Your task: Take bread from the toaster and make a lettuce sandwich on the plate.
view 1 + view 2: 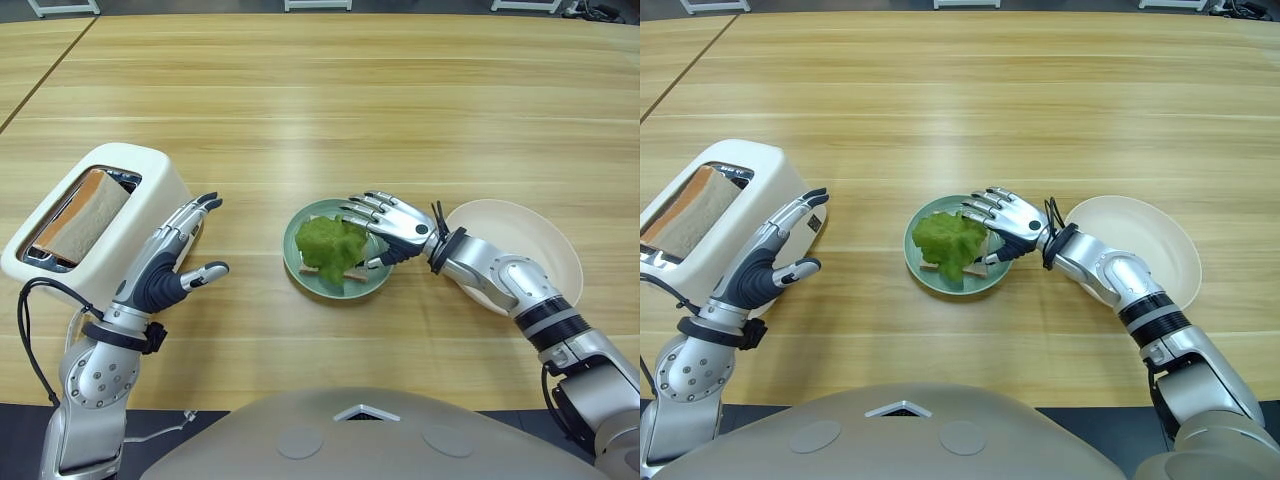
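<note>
A white toaster [150, 185] stands at the left with a slice of bread [85, 215] upright in its slot. My left hand [170, 265] is held open just beside the toaster's right side, touching nothing. In the middle sits a green plate [345, 295] with a bread slice [310, 270] on it, and a lettuce leaf [328, 245] covers most of that slice. My right hand [395, 225] is over the plate's right side. Its fingers lie over the lettuce's right edge with the thumb below, not closed on the leaf.
A white bowl [520, 250] stands right of the plate, partly under my right forearm. The wooden table [330, 110] stretches wide and bare beyond the plate. A black cable [30, 330] loops near the toaster's front.
</note>
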{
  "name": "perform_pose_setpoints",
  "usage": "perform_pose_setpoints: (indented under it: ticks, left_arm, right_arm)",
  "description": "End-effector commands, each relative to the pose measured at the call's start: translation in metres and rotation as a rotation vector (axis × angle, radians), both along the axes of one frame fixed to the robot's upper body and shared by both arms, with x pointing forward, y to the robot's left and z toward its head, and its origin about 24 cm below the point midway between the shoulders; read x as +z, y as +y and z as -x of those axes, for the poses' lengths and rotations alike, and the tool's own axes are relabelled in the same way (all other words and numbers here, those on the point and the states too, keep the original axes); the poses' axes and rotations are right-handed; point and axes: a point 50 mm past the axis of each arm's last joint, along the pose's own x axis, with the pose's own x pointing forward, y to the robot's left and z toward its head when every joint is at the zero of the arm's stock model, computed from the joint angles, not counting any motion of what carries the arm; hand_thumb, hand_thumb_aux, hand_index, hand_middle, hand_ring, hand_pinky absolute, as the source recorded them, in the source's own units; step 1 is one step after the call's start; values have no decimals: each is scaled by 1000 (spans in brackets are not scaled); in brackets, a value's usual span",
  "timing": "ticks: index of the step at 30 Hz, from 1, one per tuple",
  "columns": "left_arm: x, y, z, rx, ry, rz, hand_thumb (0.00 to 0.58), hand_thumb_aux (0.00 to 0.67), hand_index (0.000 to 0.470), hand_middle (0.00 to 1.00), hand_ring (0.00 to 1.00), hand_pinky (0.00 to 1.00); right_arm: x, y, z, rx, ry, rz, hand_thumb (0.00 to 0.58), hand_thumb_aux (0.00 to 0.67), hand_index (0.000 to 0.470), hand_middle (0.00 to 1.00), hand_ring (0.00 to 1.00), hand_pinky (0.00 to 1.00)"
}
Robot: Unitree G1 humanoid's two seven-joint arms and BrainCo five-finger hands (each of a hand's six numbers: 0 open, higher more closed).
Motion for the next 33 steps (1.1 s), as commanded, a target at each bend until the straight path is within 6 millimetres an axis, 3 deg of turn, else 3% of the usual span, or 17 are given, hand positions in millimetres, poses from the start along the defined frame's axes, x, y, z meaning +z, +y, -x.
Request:
perform_pose_setpoints:
  ticks: [1, 8, 15, 18, 22, 25, 28, 33]
  left_arm:
    - [-2, 0, 1, -6, 21, -13, 0, 0, 0, 0, 0, 0]
    - [-2, 0, 1, -5, 20, -17, 0, 0, 0, 0, 0, 0]
    - [-1, -1, 1, -12, 15, -19, 0, 0, 0, 0, 0, 0]
    - [12, 2, 0, 5, -65, -40, 0, 0, 0, 0, 0, 0]
    - [63, 21, 6, 127, -295, -234, 0, 0, 0, 0, 0, 0]
    - [88, 40, 14, 243, -369, -413, 0, 0, 0, 0, 0, 0]
    - [89, 69, 17, 374, -306, -550, 0, 0, 0, 0, 0, 0]
    - [67, 96, 22, 490, -127, -618, 0, 0, 0, 0, 0, 0]
  right_arm:
    - [2, -8, 2, 4, 20, 44, 0, 0, 0, 0, 0, 0]
    - [11, -12, 2, 5, 34, 21, 0, 0, 0, 0, 0, 0]
    - [32, -18, -1, -54, 58, -175, 0, 0, 0, 0, 0, 0]
    - [50, -25, -6, -113, 27, -329, 0, 0, 0, 0, 0, 0]
    - [59, -33, -1, -159, 61, -465, 0, 0, 0, 0, 0, 0]
    - [59, -39, 7, -189, 107, -547, 0, 0, 0, 0, 0, 0]
    - [64, -42, 18, -188, 135, -637, 0, 0, 0, 0, 0, 0]
    - [66, -40, 21, -182, 151, -659, 0, 0, 0, 0, 0, 0]
